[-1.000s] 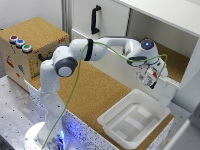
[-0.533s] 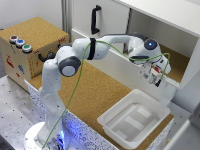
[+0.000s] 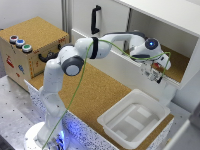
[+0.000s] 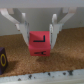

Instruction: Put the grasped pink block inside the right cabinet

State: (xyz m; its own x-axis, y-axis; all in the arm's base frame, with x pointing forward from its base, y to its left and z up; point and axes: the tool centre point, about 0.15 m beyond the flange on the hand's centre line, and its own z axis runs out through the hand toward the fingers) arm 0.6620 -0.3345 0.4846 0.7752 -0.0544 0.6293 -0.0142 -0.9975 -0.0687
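The pink block (image 4: 39,43) is a small pinkish-red cube with a dark mark on its face, held between my white fingers (image 4: 22,31) in the wrist view. In the exterior view my gripper (image 3: 156,75) hangs at the open front of the right cabinet (image 3: 177,62), a white-walled compartment with a cork-brown floor, and is shut on the block (image 3: 157,76), which shows only as a tiny red spot. The block hangs just above the cork floor.
A white tray (image 3: 134,119) lies below the gripper on the cork table. A small dark purple object (image 4: 2,59) lies on the cork floor near the block. The white section with a black handle (image 3: 94,19) is towards the exterior view's left. A cork box with coloured buttons (image 3: 30,45) stands far left.
The gripper with the block has moved a little further into the cabinet opening.
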